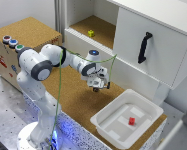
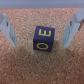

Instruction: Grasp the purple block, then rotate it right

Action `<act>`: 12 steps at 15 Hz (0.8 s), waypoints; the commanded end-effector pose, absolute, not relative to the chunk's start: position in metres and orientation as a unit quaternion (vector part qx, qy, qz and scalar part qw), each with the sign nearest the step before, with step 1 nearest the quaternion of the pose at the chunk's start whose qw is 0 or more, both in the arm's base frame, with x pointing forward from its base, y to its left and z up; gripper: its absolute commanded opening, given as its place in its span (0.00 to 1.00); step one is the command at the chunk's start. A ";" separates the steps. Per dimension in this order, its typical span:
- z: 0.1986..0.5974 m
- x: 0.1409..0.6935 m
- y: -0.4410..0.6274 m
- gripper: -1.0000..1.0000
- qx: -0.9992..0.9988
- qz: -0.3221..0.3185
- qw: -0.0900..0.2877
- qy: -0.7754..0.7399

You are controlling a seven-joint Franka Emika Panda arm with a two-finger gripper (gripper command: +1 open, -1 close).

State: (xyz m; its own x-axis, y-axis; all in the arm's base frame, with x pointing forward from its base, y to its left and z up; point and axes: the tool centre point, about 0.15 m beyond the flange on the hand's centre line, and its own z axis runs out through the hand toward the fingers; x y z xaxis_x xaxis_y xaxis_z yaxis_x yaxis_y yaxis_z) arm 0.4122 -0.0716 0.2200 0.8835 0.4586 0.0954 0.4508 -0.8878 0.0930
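A yellow "E" and a yellow "O" show on the purple block (image 2: 44, 38).

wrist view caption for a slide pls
Open gripper poised over the purple block on the cork surface, fingers on either side.
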 end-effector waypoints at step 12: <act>0.220 0.430 -0.069 0.00 0.981 0.076 0.076 0.163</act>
State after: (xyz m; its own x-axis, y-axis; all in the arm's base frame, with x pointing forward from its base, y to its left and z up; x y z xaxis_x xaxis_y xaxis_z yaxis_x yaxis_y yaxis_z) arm 0.4243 -0.0664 0.2056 0.9107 0.3941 0.1236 0.3842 -0.9182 0.0967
